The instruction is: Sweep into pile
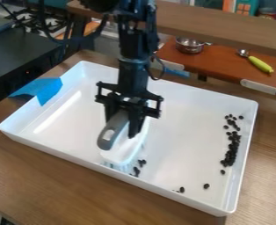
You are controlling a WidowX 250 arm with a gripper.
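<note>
The gripper (124, 121) hangs over the middle-left of the white tray (64, 150), shut on the grey handle (108, 135) of a brush. The brush's pale head (128, 151) is low in the tray, its bristles near the front wall. Right beside the bristles lie a few dark beans (141, 162). Two more dark pieces, one a bean (206, 186), are near the front right. A long, dense cluster of beans (230, 154) runs along the tray's right side, looser at its upper end.
Blue tape (46, 90) covers part of the tray's left rim. Behind the tray, a brown shelf (214, 66) holds a metal pot (190, 45) and a yellow-green utensil (260, 64). A black stove (17, 48) stands at the upper left.
</note>
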